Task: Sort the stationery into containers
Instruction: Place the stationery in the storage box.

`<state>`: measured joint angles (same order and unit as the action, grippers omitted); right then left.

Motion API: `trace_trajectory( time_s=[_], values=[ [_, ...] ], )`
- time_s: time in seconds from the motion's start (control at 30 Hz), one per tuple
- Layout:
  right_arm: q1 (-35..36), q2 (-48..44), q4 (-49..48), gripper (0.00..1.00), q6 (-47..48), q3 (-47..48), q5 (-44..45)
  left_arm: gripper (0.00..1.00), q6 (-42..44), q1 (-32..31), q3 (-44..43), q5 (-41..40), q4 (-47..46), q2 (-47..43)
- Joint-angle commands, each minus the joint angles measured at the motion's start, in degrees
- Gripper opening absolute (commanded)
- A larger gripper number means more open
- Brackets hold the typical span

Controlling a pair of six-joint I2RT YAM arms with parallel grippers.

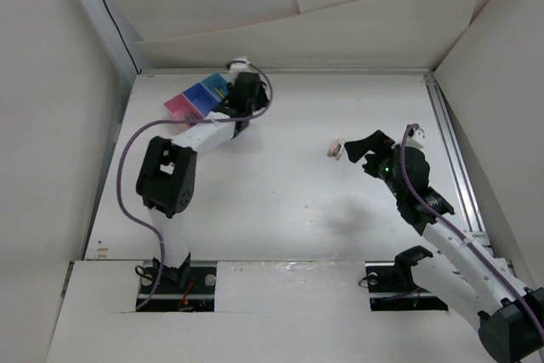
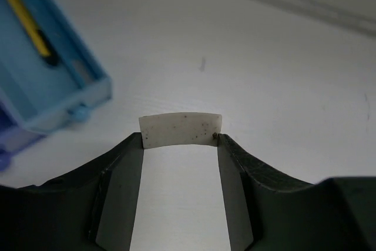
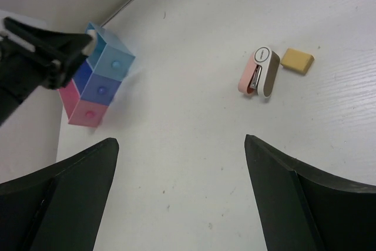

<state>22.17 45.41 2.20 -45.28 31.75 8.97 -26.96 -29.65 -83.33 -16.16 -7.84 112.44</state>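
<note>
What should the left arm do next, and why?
Probably swing the left gripper toward the blue box before opening: it pinches a white eraser over bare table, with the box off to one side, not beneath.

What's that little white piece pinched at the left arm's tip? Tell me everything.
The white eraser is a small flat rectangular block, off-white with dark specks, rubbery-looking. The left jaws pinch its two ends, bowing it slightly. It is held level, close to a corner of the light-blue box, apart from it.
</note>
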Motion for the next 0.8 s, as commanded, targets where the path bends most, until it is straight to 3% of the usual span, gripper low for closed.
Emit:
trace_trajectory(
  time_s=[0.0, 0.23, 0.77],
  values=[
    [-0.2, 0.0, -2.1, 0.94, -0.1, -0.3, -0.6, 0.40, -4.7, 7.7, 6.0, 0.5, -3.5, -8.5],
    [-0.2, 0.6, -2.1, 0.94, -0.1, -0.3, -1.2, 0.40, -11.9, 22.3, 16.6, 6.2, -9.2, -12.1],
    [-0.2, 1.6, -2.6, 0.94, -0.1, -0.3, -1.7, 0.42, -10.1, 22.9, 11.9, 6.5, -8.0, -7.7]
  ],
)
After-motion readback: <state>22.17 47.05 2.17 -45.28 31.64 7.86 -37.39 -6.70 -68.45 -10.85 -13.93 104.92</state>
